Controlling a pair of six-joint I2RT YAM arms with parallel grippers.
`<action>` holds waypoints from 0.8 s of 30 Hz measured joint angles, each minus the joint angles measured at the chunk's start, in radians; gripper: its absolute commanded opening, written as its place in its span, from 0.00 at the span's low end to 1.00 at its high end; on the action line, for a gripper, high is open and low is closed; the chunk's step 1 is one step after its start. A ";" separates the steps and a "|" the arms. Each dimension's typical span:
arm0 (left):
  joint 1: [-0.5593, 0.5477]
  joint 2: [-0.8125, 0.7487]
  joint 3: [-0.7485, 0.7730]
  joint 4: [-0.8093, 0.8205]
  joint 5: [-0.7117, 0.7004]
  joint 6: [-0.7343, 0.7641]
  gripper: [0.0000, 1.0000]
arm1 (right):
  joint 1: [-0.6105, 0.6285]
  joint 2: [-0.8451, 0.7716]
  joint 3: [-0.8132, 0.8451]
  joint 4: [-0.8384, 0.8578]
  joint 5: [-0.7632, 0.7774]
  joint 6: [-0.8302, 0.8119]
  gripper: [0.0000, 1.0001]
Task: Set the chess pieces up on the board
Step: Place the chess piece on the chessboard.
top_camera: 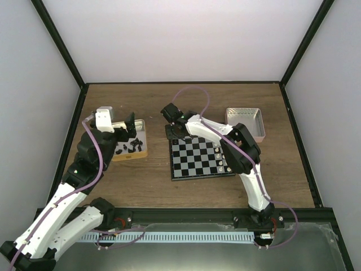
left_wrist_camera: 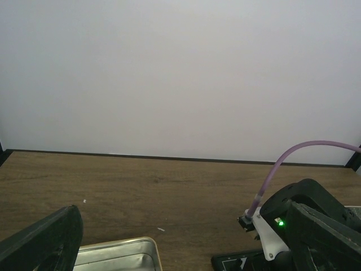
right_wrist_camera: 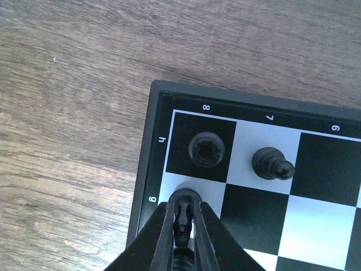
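Observation:
The board [top_camera: 197, 164] lies mid-table. My right gripper [top_camera: 174, 131] hangs over its far-left corner. In the right wrist view its fingers [right_wrist_camera: 185, 205] are shut on a black chess piece [right_wrist_camera: 185, 197], which stands on a white edge square. A round black piece [right_wrist_camera: 206, 148] fills the corner square next to it. A pawn [right_wrist_camera: 272, 164] stands one square further on. Several loose black chess pieces [top_camera: 128, 147] lie in a tin [top_camera: 144, 137] left of the board. My left gripper [top_camera: 127, 125] hovers open over that tin's far end and holds nothing.
A second metal tin [top_camera: 245, 122] sits at the back right, beyond the board. A few small pieces [top_camera: 219, 160] stand near the board's right side, partly behind my right arm. Dark frame rails and white walls enclose the wooden table [top_camera: 141, 186].

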 measured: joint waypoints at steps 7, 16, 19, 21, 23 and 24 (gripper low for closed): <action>0.000 -0.002 0.000 0.000 0.001 -0.004 1.00 | 0.000 0.000 0.003 -0.004 -0.004 0.000 0.05; 0.003 -0.004 -0.001 0.000 0.007 -0.004 1.00 | 0.000 -0.001 0.004 -0.018 -0.007 0.000 0.06; 0.003 -0.004 -0.003 0.000 0.008 -0.004 1.00 | 0.000 -0.002 0.004 -0.018 -0.006 0.001 0.11; 0.003 -0.004 -0.005 0.000 0.008 -0.004 1.00 | 0.000 -0.002 0.004 -0.018 -0.007 0.001 0.15; 0.003 -0.004 -0.005 0.000 0.008 -0.004 1.00 | 0.000 -0.002 0.004 -0.018 -0.008 0.002 0.18; 0.003 -0.004 -0.005 0.000 0.008 -0.004 1.00 | 0.000 -0.002 0.004 -0.017 -0.010 0.001 0.19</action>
